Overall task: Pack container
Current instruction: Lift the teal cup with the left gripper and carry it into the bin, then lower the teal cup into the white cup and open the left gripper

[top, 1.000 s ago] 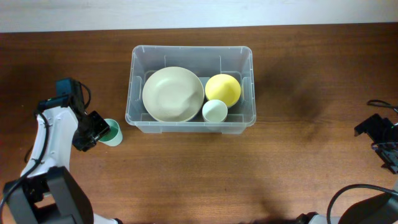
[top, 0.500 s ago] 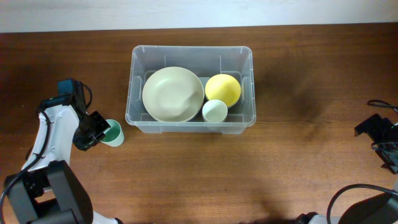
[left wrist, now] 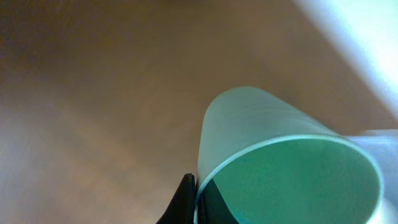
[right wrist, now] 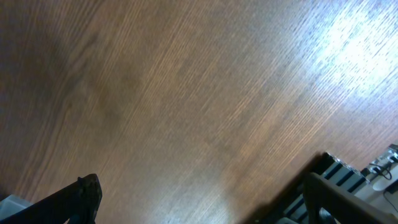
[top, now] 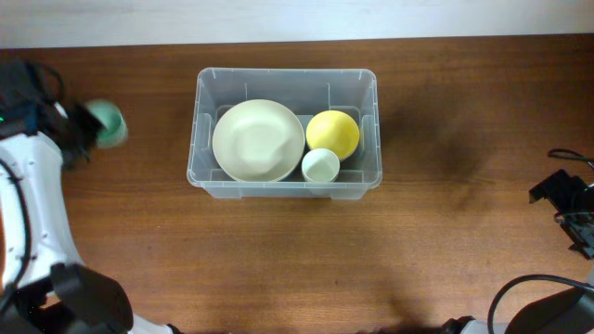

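The clear plastic container (top: 371, 181) stands at the table's middle back. In it lie a large cream plate (top: 258, 140), a yellow bowl (top: 333, 132) and a small white cup (top: 321, 166). My left gripper (top: 85, 130) is raised at the far left and is shut on a green cup (top: 107, 123), well left of the container. In the left wrist view the green cup (left wrist: 273, 162) fills the lower right, with both fingers pinching its rim (left wrist: 194, 199). My right gripper (right wrist: 199, 205) is open and empty over bare wood at the far right edge (top: 568, 209).
The brown wooden table (top: 297, 269) runs across the whole view. A pale wall strip (top: 297, 19) lies along the back edge. Cables and the right arm's base sit at the right edge (top: 566, 158).
My left gripper has lifted the green cup off the table and swung it up and to the left, away from the container's front left corner. The right arm has not moved.
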Controlling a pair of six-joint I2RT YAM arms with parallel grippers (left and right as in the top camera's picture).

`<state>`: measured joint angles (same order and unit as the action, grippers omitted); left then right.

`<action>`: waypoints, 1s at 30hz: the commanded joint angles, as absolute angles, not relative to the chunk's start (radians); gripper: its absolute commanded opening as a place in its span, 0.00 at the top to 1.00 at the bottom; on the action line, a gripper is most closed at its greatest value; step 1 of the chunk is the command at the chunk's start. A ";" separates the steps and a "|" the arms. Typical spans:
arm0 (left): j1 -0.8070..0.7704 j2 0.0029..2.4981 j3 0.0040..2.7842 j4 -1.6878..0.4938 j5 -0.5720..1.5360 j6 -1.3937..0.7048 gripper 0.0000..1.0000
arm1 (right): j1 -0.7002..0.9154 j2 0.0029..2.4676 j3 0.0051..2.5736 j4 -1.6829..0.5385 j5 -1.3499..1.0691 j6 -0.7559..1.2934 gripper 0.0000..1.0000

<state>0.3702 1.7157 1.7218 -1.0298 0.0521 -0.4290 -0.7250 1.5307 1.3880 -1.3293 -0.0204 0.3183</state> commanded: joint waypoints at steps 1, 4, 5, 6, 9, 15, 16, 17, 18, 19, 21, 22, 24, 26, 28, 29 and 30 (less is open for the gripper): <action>0.288 1.642 1.896 -1.044 0.255 -0.295 0.99 | -0.727 1.534 1.386 -1.327 -0.019 0.330 0.01; 0.156 1.614 1.960 -1.056 0.313 -0.228 0.99 | -0.727 1.534 1.386 -1.327 -0.019 0.330 0.01; 0.105 1.607 1.962 -1.057 0.311 -0.216 0.99 | -0.727 1.534 1.386 -1.327 -0.018 0.330 0.01; 0.052 1.604 1.962 -1.062 0.310 -0.202 0.99 | -0.727 1.534 1.386 -1.327 -0.019 0.330 0.01; -0.116 1.616 1.956 -1.087 0.299 -0.185 0.99 | -0.727 1.534 1.386 -1.327 -0.019 0.330 0.01; -0.351 1.704 1.937 -1.111 0.281 -0.184 0.99 | -0.727 1.534 1.386 -1.327 -0.019 0.330 0.01; -0.374 1.723 1.934 -1.116 0.281 -0.184 0.99 | -0.727 1.534 1.386 -1.327 -0.018 0.330 0.01; -0.396 1.747 1.933 -1.127 0.281 -0.185 0.99 | -0.727 1.534 1.386 -1.327 -0.019 0.330 0.01; -0.412 1.768 1.933 -1.137 0.281 -0.184 0.99 | -0.727 1.534 1.386 -1.327 -0.018 0.330 0.01; -0.426 1.790 1.933 -1.146 0.281 -0.184 0.99 | -0.727 1.534 1.386 -1.327 -0.018 0.330 0.01; -0.447 1.835 1.933 -1.163 0.281 -0.180 0.99 | -0.727 1.534 1.386 -1.327 -0.019 0.330 0.01; -0.452 1.856 1.933 -1.171 0.281 -0.180 0.99 | -0.727 1.534 1.386 -1.327 -0.019 0.330 0.01; -0.459 1.896 1.933 -1.189 0.281 -0.181 0.99 | -0.727 1.534 1.386 -1.327 -0.018 0.330 0.01; -0.461 1.929 1.933 -1.203 0.281 -0.180 0.99 | -0.727 1.534 1.386 -1.327 -0.018 0.330 0.01; -0.461 1.952 1.933 -1.214 0.281 -0.180 0.99 | -0.727 1.534 1.386 -1.327 -0.018 0.330 0.01; -0.461 1.960 1.933 -1.220 0.281 -0.180 0.99 | -0.727 1.534 1.386 -1.327 -0.019 0.330 0.01; -0.461 1.966 1.933 -1.225 0.280 -0.180 0.99 | -0.727 1.534 1.386 -1.327 -0.018 0.330 0.01</action>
<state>-0.4599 1.9553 1.9373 -1.2163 0.2771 -0.2008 -0.7250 1.5307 1.3880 -1.3293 -0.0200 0.3187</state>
